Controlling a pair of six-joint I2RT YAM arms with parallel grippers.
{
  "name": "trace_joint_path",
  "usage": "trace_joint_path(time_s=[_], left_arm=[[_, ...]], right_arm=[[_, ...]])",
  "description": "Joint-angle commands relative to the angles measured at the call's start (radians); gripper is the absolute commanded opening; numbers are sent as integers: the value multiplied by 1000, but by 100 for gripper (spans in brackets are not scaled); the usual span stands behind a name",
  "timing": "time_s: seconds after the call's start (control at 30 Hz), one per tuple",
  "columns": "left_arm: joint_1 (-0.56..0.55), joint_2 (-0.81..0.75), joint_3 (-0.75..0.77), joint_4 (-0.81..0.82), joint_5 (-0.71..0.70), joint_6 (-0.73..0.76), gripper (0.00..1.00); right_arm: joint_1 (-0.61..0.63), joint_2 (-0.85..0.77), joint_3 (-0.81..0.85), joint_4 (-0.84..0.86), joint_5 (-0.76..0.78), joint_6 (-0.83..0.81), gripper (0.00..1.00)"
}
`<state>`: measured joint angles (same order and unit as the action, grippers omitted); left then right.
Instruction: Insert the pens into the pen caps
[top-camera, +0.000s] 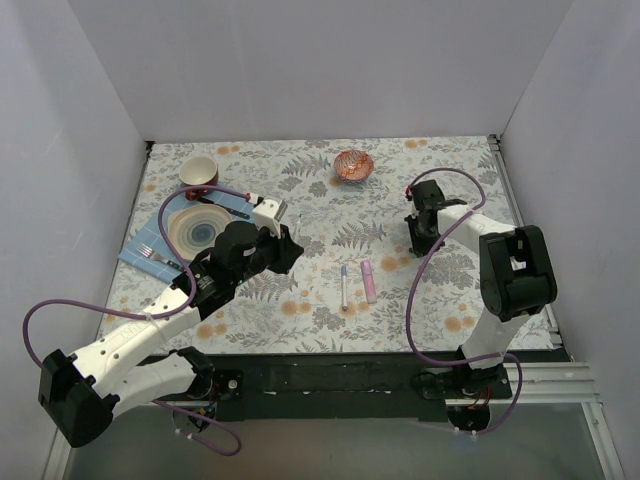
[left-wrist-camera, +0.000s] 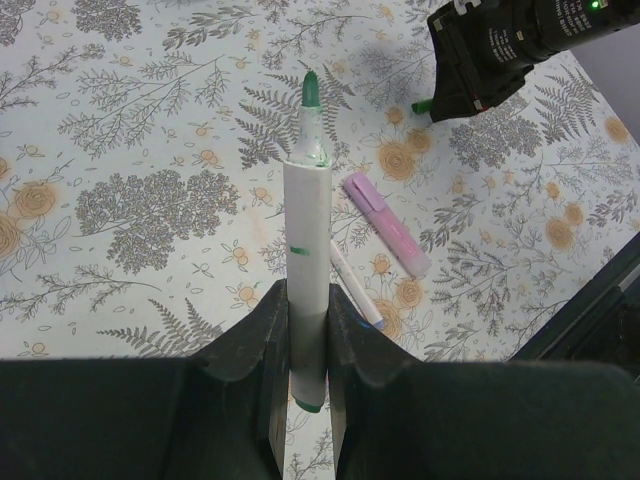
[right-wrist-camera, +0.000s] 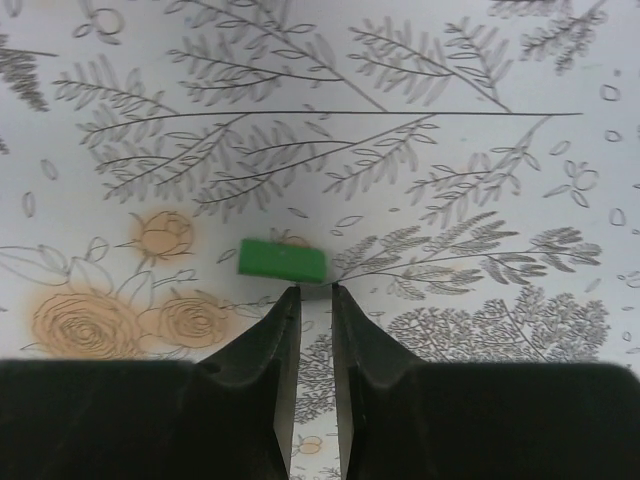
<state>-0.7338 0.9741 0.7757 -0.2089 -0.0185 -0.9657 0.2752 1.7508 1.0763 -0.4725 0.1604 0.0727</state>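
Note:
My left gripper (left-wrist-camera: 306, 292) is shut on a white-barrelled pen (left-wrist-camera: 306, 220) with a bare green tip (left-wrist-camera: 310, 90), held above the table; in the top view this gripper (top-camera: 292, 248) is left of centre. A pale-pink marker (top-camera: 369, 281) and a slim white pen (top-camera: 344, 287) with a purple-blue end lie side by side on the table, also in the left wrist view (left-wrist-camera: 388, 222) (left-wrist-camera: 355, 285). A green cap (right-wrist-camera: 282, 260) lies flat just beyond my right gripper (right-wrist-camera: 315, 290), whose jaws stand a narrow gap apart and empty. No loose purple or pink cap shows.
A red-orange bowl (top-camera: 353, 164) stands at the back. A cup (top-camera: 198, 172), a plate (top-camera: 197, 228) and a fork on a blue napkin (top-camera: 150, 255) sit at the left. White walls enclose the floral tablecloth (top-camera: 300, 180).

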Motion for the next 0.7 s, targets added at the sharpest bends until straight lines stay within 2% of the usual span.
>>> trace_joint_path(time_s=[0.0,0.1,0.2,0.33,0.37,0.4,0.43,0.47,0.5,0.53,0.6,0.67], left_arm=[[5,-5,-6,9,8,1,3],[5,-9,-6,11,3,1,4],[4,-12,-9,17,2,1,4],[5,-17,-7,6,-6,2,3],[5,-18,-7,8,-8,2,3],[5,-28,-9,8,-11,2,2],[5,-31,-9,8,-11,2,2],[5,-32,-9,8,-12,4,2],[5,-37,-7,8,-11,5,0],[5,-40,-9,6,-9,5,0],[5,-44,-10,8,-11,5,0],[5,-51,-10,8,-15,5,0]], right_arm=[[-33,-25,2,-29,93,-4,25],[-44,-19,8,0,30,10,27],[-42,-33,13,9,-34,82,20],[-45,-169,-86,133,-93,199,19],[-47,-203,-105,158,-82,298,19],[-47,-258,-117,178,-58,359,17],[-47,-276,-125,186,2,440,5],[-48,-286,-110,155,36,576,1],[-50,-281,-83,114,63,645,1],[-51,-268,-53,12,76,686,1],[-59,-210,43,-53,70,760,1],[-82,-150,138,-196,45,818,1]])
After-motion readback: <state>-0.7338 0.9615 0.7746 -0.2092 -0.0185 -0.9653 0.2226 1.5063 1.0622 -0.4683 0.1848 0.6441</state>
